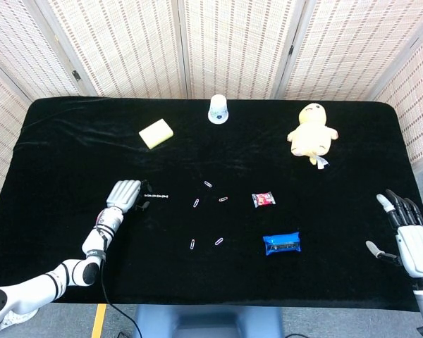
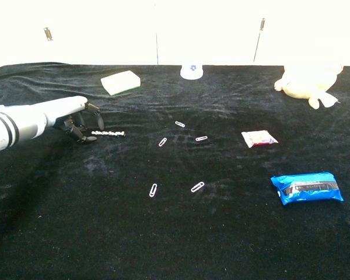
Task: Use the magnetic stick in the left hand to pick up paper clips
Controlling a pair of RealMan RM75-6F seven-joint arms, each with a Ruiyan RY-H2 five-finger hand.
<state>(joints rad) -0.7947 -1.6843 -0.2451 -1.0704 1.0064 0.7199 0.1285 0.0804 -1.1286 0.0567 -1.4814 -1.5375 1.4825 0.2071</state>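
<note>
A black-clothed surface [image 1: 70, 141] carries a yellow block [image 1: 156, 133], white cup [image 1: 218, 109], plush duck [image 1: 311, 134], red packet [image 1: 263, 199], blue packet [image 1: 281, 243], beaded stick [image 1: 157, 196] and five scattered clips [image 1: 207, 211].

No text, brand or number can be read in either view; the blue packet [image 2: 307, 187] carries a dark printed panel, the small red and white packet [image 2: 258, 138] a printed front and the white cup [image 1: 218, 109] a blue mark, all too small to make out
</note>
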